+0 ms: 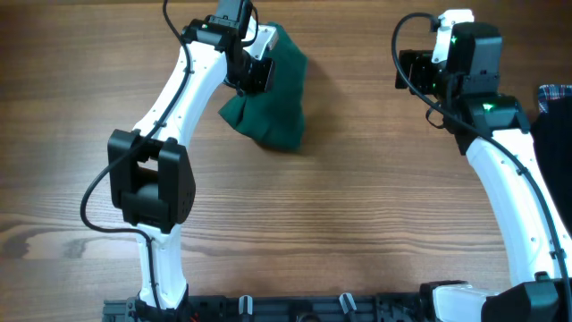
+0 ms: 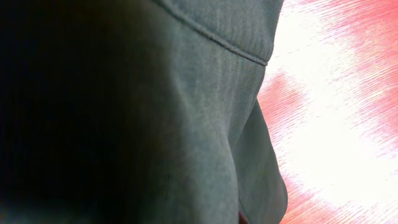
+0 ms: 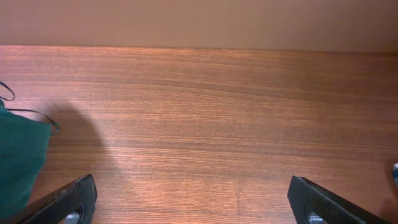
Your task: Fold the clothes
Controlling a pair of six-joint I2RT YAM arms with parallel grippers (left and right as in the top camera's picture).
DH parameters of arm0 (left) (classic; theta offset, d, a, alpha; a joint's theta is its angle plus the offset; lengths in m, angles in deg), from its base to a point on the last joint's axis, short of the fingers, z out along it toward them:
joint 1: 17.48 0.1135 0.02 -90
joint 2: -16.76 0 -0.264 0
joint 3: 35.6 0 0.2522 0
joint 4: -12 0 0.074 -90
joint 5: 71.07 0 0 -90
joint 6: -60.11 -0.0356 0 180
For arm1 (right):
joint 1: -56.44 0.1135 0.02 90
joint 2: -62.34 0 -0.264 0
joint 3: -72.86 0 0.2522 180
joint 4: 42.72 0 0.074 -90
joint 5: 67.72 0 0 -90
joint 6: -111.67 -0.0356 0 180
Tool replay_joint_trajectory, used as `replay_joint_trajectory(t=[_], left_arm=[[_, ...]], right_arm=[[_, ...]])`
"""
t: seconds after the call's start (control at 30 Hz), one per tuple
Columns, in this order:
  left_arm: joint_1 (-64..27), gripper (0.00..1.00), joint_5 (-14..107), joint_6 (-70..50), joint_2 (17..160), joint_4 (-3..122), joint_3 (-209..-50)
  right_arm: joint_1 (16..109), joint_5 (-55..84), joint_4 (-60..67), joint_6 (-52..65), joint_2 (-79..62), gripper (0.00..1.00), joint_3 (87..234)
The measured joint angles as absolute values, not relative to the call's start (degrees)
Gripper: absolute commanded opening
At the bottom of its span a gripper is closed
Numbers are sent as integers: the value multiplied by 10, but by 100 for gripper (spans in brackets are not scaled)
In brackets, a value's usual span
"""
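The left pincer (image 1: pixel 253 72) is closed at the upper left edge of the plain dark green soft fabric garment (image 1: pixel 275 100), and the cloth appears to be pinched in it. In the left wrist view the fingers themselves are hidden: green weave with a stitched hem fills nearly the whole view, with a strip of brightly lit wood at the right. The right pincer (image 3: pixel 199 200) stands wide open with nothing in it, its two black fingers (image 3: pixel 68 200) at the bottom corners of its wrist view over bare wood.

The garment hangs bunched from the left pincer above the far part of the brown wood-grain desk (image 1: pixel 357 215), left of centre. Thin dark cord loops (image 3: pixel 28 113) trail from its edge toward the right arm's side, well apart from that pincer.

At the desk's right edge sit a blue-red plaid cloth (image 1: pixel 556 92) and, just in front of it, a black cloth (image 1: pixel 559 165). Broad open wood runs between the two arms and in front of the garment.
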State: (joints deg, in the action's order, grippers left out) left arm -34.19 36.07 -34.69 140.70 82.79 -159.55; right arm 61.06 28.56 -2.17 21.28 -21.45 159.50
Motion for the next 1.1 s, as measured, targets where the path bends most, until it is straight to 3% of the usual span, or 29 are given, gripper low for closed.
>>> replay_joint_trajectory(t=[0.23, 0.53, 1.1], left_arm=[[-342, 4, 356, -347, 1407, 836, -1596], [-327, 4, 260, -358, 1407, 847, -1596], [-87, 4, 199, -517, 1407, 820, -1595]], right_arm=[[611, 286, -21, 213, -215, 100, 1595], [611, 286, -21, 213, -215, 100, 1595], [611, 286, -21, 213, -215, 100, 1595]])
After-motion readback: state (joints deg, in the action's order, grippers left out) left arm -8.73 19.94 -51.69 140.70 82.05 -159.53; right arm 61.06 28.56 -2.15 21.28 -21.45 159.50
